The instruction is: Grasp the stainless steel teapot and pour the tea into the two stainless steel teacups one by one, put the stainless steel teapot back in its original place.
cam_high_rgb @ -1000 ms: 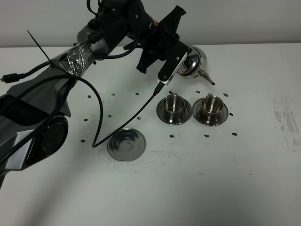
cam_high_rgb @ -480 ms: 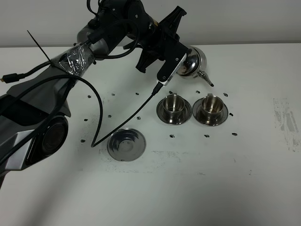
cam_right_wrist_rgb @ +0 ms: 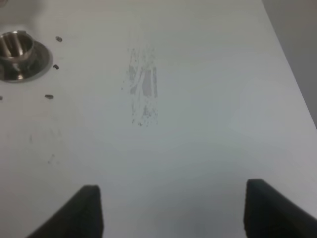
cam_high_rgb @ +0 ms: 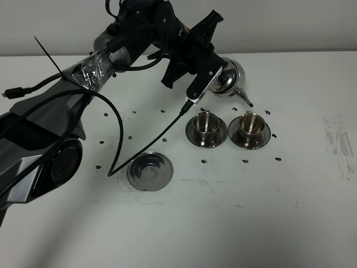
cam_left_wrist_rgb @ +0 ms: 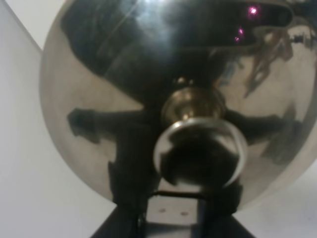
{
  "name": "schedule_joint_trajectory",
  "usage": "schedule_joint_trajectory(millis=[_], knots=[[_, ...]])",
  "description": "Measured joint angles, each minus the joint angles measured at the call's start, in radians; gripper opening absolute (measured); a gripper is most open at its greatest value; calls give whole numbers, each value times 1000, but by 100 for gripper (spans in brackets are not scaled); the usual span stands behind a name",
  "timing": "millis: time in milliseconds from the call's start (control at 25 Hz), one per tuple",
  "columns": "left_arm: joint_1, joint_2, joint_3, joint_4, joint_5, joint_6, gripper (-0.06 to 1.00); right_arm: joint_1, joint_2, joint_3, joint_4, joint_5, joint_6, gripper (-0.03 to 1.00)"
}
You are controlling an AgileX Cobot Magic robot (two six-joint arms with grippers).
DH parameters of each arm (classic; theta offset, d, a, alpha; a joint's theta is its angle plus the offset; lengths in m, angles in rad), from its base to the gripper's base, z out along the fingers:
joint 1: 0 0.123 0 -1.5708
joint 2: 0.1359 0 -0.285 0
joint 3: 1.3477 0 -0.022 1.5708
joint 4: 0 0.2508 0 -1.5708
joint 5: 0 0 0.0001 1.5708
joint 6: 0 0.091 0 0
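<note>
While the bare saucer [cam_high_rgb: 149, 171] lies toward the table's [cam_high_rgb: 290, 223] front edge and two teacups [cam_high_rgb: 206, 125] [cam_high_rgb: 249, 125] stand mid-table, the left gripper [cam_left_wrist_rgb: 176, 219] clamps the tilted teapot [cam_high_rgb: 231, 77] near the far edge, handle hidden, arm stretched rightward; right gripper [cam_right_wrist_rgb: 171, 208] gapes wide.

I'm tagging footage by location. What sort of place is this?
Probably a robotics lab bench, not a kitchen: a plain white table dotted with small black marks, and a tape-wrapped robot arm trailing a loose cable, with a steel teapot as its prop.
</note>
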Motion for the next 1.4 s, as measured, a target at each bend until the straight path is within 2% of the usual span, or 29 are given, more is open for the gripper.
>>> schedule_joint_trajectory(millis=[440, 1400], knots=[[0, 0, 0, 57, 14, 0, 18, 0, 0, 0, 0, 0, 0, 58], [-30, 0, 0, 95, 11, 2, 18, 0, 0, 0, 0, 0, 0, 58]])
